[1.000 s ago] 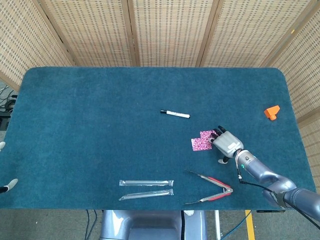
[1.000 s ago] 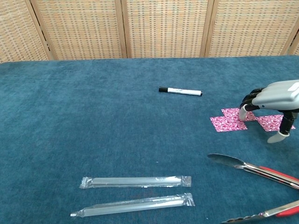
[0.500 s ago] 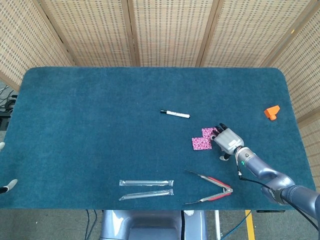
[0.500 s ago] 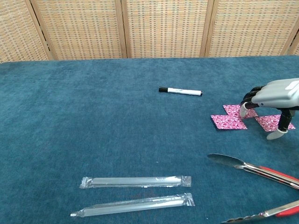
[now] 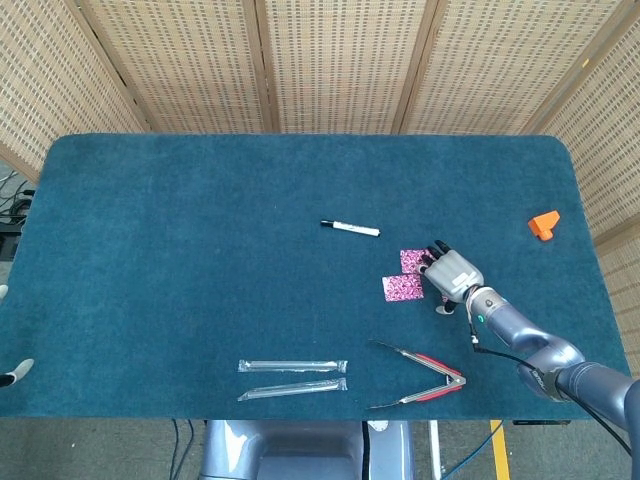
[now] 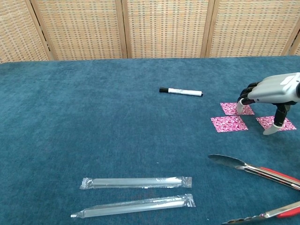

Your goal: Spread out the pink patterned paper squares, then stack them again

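Three pink patterned paper squares lie apart on the blue cloth at the right. In the chest view one square [image 6: 228, 123] lies nearest the left, a second [image 6: 236, 108] sits farther back, and a third [image 6: 275, 123] lies to the right. My right hand [image 6: 271, 93] arches over them, its fingertips [image 6: 240, 107] pressing on the far square and its thumb down by the right one. It holds nothing. The head view shows the hand [image 5: 453, 272] covering the third square, beside the other two [image 5: 403, 288] [image 5: 413, 260]. Only pale tips at that view's left edge may be my left hand [image 5: 17, 373].
A black-capped marker [image 6: 181, 92] lies behind the squares. Red-handled metal tongs [image 6: 255, 169] lie in front of them, near the table's front edge. Two clear wrapped straws [image 6: 136, 182] [image 6: 133, 206] lie front left. An orange block [image 5: 545, 224] sits far right.
My right hand slid toward the back of the table, dragging the far square off the near-left one. The squares, overlapping before, now lie separate.
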`<state>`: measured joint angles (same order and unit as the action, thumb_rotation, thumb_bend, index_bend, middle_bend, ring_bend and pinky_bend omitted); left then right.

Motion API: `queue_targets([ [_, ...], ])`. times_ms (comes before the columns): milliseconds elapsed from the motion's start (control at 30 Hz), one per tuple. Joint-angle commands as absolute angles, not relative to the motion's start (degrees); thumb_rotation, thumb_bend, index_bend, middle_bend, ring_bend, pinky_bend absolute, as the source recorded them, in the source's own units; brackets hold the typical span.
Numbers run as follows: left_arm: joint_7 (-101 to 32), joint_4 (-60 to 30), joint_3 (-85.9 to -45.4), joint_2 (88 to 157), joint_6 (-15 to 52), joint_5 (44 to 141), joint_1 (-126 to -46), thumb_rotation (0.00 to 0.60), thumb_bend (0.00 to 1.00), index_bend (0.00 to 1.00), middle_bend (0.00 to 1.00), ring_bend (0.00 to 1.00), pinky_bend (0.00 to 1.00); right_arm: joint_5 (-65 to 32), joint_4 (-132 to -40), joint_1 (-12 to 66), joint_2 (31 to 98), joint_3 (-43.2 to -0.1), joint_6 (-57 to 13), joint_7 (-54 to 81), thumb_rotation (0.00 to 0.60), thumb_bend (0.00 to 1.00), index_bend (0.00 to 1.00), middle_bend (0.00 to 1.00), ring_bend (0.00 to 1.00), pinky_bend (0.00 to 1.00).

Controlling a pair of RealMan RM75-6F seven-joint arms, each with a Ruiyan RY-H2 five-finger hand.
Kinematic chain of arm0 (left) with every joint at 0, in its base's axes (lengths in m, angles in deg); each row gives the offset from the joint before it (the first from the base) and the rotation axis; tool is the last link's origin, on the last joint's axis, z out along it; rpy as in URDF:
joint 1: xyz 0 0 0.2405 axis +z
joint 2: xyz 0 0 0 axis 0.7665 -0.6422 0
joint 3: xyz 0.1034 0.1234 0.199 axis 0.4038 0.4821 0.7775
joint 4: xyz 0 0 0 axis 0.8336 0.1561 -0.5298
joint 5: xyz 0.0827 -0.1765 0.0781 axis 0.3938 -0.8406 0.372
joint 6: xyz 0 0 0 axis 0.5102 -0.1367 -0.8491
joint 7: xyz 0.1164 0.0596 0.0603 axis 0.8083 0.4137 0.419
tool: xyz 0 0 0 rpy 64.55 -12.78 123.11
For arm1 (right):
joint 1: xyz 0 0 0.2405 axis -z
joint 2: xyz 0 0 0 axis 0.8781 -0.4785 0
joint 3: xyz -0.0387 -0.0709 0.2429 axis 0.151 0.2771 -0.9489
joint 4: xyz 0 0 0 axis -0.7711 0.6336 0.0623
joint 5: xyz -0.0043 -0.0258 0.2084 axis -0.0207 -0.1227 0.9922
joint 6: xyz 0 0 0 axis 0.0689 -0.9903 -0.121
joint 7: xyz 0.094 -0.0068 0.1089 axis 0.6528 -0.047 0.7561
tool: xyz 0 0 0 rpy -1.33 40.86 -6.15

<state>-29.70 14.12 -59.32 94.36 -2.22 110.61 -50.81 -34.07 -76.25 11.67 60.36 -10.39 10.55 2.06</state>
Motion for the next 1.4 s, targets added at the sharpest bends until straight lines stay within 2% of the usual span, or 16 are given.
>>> queue_targets([
  [33,-29.8,14.04,-59.29,94.38,-2.07,110.59,-50.84,0.6,0.04,0.03,0.0,0.0,0.0,-33.61,-76.66,11.51,60.01,-10.82,10.36,1.85,0.444,0.26,0.2,0.15,0.0,0.0],
  [633,-30.54,13.7,-59.32,94.28,-1.82,110.51,-50.82,0.6,0.04,0.03,0.0,0.0,0.0,-31.52,-77.89,11.45,59.58,-11.03,10.77,-0.03,0.445,0.26,0.2,0.15,0.0,0.0],
  [933,-30.52,13.83,-59.38,94.41,-1.7,110.99,-51.1,0.6,0.04,0.03,0.0,0.0,0.0,-29.69,-84.41,13.57,57.36,-12.93,6.33,2.89,0.464,0.26,0.29,0.17,0.0,0.0],
  [1000,-30.71,13.72,-59.34,94.43,-1.81,111.09,-51.02,0.6,0.04,0.03,0.0,0.0,0.0,-29.01,-85.27,14.09,57.49,-13.38,5.33,3.23,0.482,0.29,0.3,0.18,0.0,0.0],
  [1267,-31.89,13.04,-59.06,94.18,-2.5,111.32,-50.34,0.6,0.04,0.03,0.0,0.0,0.0,-25.91,-85.44,14.29,59.41,-14.76,4.69,2.51,0.495,0.31,0.31,0.18,0.0,0.0],
  [1400,-32.36,12.76,-58.95,94.09,-2.62,111.46,-50.15,0.6,0.04,0.03,0.0,0.0,0.0,-23.92,-84.39,13.99,60.63,-15.32,5.06,1.48,0.498,0.28,0.31,0.18,0.0,0.0],
])
